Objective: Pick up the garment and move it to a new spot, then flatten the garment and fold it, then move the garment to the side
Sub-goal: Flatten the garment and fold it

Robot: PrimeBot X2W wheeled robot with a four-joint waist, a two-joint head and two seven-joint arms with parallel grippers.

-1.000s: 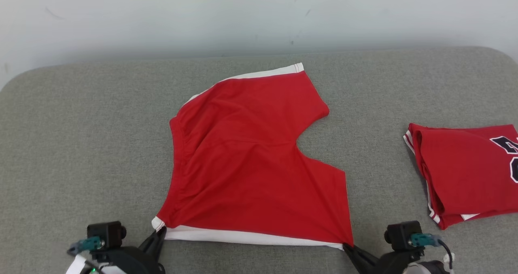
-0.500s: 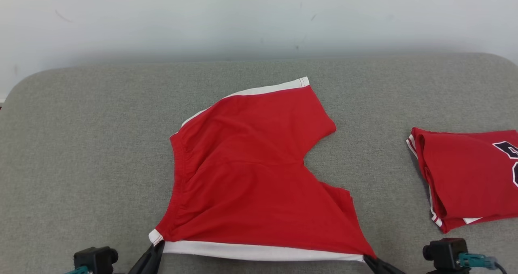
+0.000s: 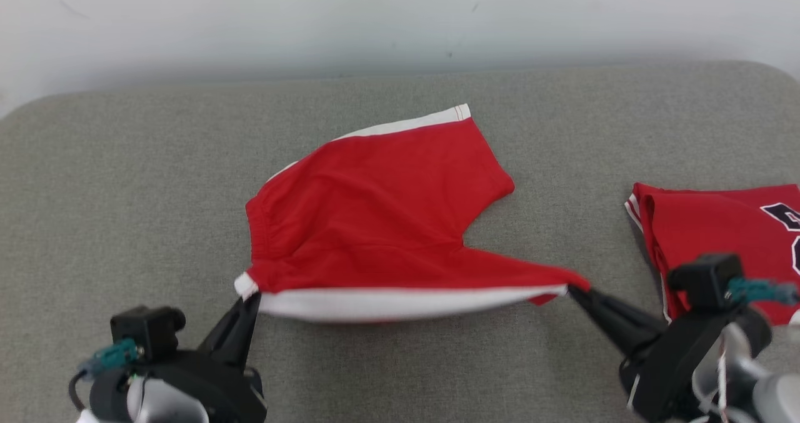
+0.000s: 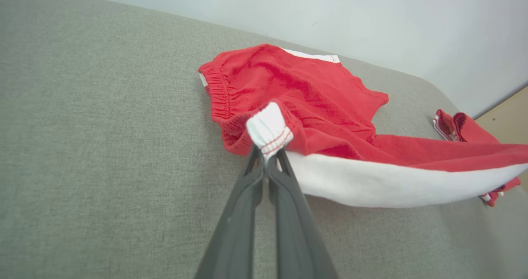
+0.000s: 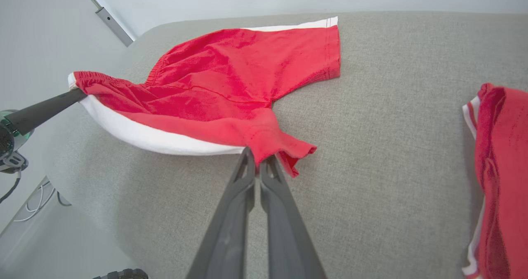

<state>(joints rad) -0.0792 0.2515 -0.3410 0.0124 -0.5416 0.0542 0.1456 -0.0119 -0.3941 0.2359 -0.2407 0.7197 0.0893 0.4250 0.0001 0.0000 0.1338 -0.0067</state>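
Tautly, left pincer (image 3: 251,299), right pincer (image 3: 572,290) pinch shorts (image 3: 387,223) edge.

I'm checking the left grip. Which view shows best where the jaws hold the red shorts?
The left wrist view: the left gripper pinches the white corner of the shorts up close. The head view shows that pinch smaller; the right wrist view shows it far off.

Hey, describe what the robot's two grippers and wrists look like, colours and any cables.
The left gripper and right gripper each have two long, tapering dark grey fingers on a black body. A boxy black camera sits beside each, with a teal connector and thin cable. Behind them the wrists are pale grey.
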